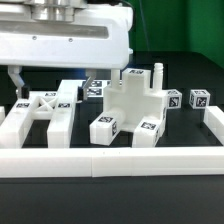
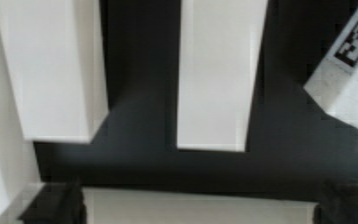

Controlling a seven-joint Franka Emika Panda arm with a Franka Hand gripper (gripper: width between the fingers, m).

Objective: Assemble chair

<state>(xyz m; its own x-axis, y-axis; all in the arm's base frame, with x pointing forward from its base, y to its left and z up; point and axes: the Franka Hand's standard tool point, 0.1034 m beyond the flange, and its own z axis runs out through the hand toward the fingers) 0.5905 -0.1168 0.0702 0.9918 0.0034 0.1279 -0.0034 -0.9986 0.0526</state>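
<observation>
Two long white bars [image 2: 220, 70] of the chair's cross-braced frame [image 1: 45, 108] fill the wrist view, lying parallel with a dark strip of table [image 2: 140, 110] between them. The claw [image 2: 208, 205] is open and holds nothing. Its dark fingers [image 2: 51, 205] stand wide apart, and the line between them runs across the bars' long axis, so closing would likely pinch a bar by its width. In the exterior view the frame lies left of centre, below the claw at upper left, with its bars running toward the front rail [image 1: 110, 162]. The blocky seat assembly [image 1: 135, 100] sits near it at centre frame, not touching.
</observation>
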